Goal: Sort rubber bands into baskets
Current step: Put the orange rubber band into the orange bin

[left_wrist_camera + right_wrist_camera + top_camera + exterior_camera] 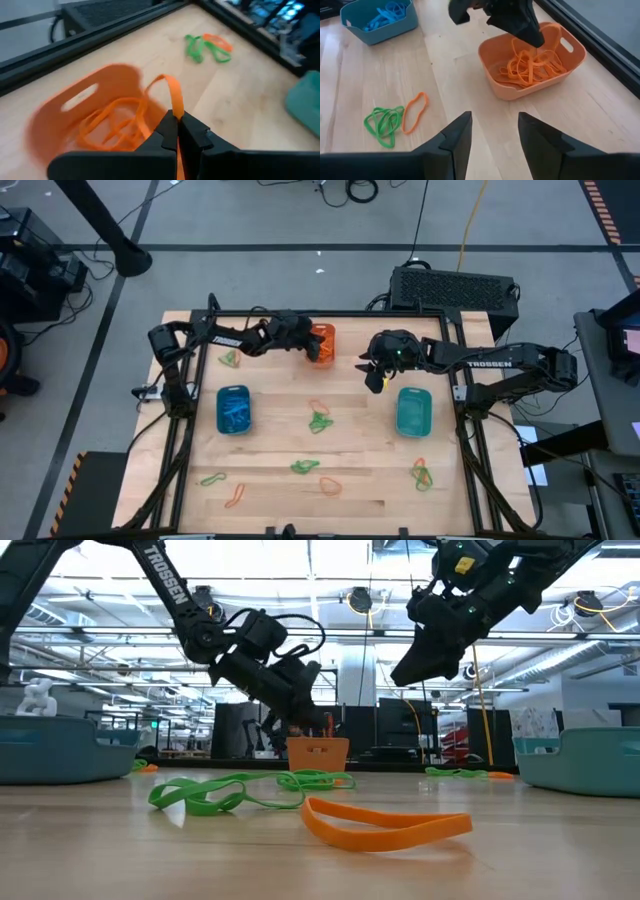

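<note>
Left gripper (176,131) pinching orange band (174,97) — over orange basket (60,120)

A robotics lab: a framed wooden table (350,470) on grey concrete floor (250,220), cables (355,190) trailing at upper centre, ceiling strip lights (330,580) beyond.

The orange plastic basket (322,343) sits at the desk's (360,480) back, the blue plastic basket (234,409) left, the teal plastic basket (413,411) right, loose rubber bands (320,420) between.

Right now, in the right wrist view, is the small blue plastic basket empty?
No: the small blue plastic basket holds a pile of thin blue rubber bands.
</note>
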Controlling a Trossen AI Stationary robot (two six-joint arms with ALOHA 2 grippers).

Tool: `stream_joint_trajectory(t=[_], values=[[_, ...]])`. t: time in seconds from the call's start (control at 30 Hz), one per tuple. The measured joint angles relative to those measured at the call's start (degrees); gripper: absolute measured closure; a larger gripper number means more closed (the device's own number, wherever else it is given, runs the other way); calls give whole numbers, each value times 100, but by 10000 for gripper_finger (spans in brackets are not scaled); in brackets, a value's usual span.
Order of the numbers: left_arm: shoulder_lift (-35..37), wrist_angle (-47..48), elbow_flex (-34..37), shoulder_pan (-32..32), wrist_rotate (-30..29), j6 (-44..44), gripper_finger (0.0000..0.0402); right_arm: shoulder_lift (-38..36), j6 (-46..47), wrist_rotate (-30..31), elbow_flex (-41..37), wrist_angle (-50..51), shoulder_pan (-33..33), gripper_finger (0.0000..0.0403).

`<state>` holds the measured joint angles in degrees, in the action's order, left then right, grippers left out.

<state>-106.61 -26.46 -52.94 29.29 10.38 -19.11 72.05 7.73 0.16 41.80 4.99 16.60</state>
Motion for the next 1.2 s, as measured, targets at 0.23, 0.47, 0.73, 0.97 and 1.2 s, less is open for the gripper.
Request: stream_joint_trajectory(t=[0.23,0.47,0.73,0.97,1.2], values=[[-2,515,-92,22,-13,30,400,2,39,0,0,4,0,250],[-4,835,-94,80,-340,47,400,28,61,1,-2,3,-1,250],[-4,781,-94,73,-453,52,374,28,160,2,-2,4,-20,250],[-4,822,-94,71,-742,196,296,28,164,2,-2,4,-20,250],[249,999,-94,69,-766,527,255,28,106,0,-2,2,-20,250]])
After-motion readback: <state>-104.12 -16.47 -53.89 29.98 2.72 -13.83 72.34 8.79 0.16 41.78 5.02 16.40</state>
